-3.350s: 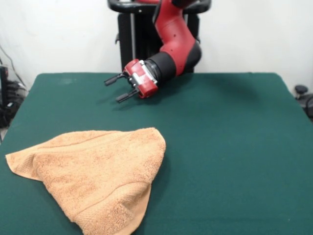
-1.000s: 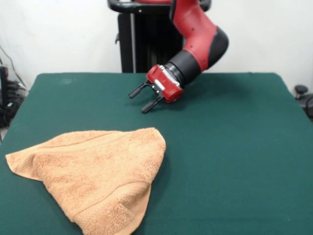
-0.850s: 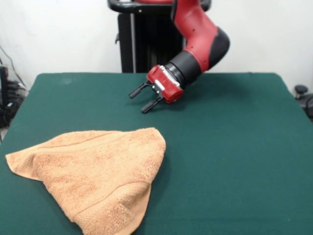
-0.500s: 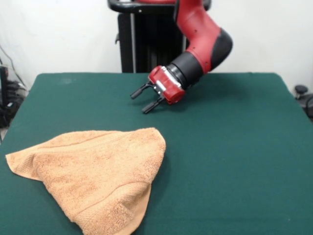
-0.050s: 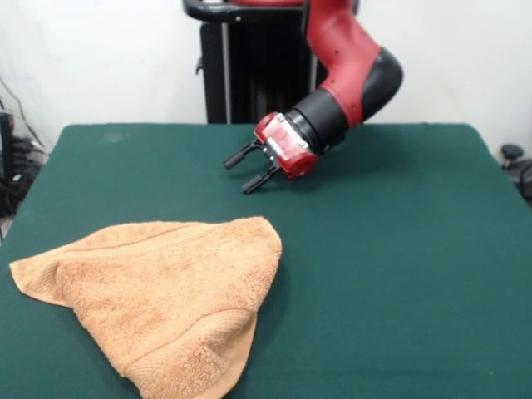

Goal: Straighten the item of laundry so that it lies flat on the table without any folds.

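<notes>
A fluffy orange-tan towel lies folded into a rough triangle at the front left of the smooth dark green table, before a white wall. Beyond it, the end effector hovers open and empty.

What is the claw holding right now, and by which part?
Nothing. The claw is open and empty above the table, apart from the towel, which lies folded and ungripped.

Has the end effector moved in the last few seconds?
Yes. The end effector has shifted toward the picture's right and slightly lower, against the unmoved towel.
</notes>
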{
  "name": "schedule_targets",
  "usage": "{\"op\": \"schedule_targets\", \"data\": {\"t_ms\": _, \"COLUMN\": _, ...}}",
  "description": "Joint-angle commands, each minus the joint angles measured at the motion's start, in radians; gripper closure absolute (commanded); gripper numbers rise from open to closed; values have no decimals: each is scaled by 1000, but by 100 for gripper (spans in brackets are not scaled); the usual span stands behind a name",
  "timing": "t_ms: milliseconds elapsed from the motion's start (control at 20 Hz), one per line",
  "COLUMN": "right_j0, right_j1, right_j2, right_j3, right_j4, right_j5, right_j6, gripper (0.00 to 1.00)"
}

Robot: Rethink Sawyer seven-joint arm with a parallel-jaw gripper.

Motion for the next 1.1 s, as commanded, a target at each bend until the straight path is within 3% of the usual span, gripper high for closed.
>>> {"op": "schedule_targets", "data": {"t_ms": 50, "right_j0": -31, "right_j1": -136, "right_j2": 145, "right_j3": -90, "right_j4": -41, "right_j5": 335, "right_j6": -77, "gripper": 0}}
{"op": "schedule_targets", "data": {"t_ms": 300, "right_j0": -57, "right_j1": -195, "right_j2": 88, "right_j3": -52, "right_j4": -153, "right_j5": 442, "right_j6": -67, "gripper": 0}}
{"op": "schedule_targets", "data": {"t_ms": 650, "right_j0": -52, "right_j1": -225, "right_j2": 22, "right_j3": -45, "right_j4": -236, "right_j5": 525, "right_j6": -57, "gripper": 0}}
{"op": "schedule_targets", "data": {"t_ms": 800, "right_j0": -4, "right_j1": -198, "right_j2": -57, "right_j3": -89, "right_j4": -238, "right_j5": 572, "right_j6": -192, "gripper": 0}}
{"op": "schedule_targets", "data": {"t_ms": 950, "right_j0": 88, "right_j1": -109, "right_j2": -178, "right_j3": -175, "right_j4": -211, "right_j5": 611, "right_j6": -391, "gripper": 0}}
{"op": "schedule_targets", "data": {"t_ms": 1100, "right_j0": 155, "right_j1": -8, "right_j2": -255, "right_j3": -227, "right_j4": -190, "right_j5": 609, "right_j6": -427, "gripper": 0}}
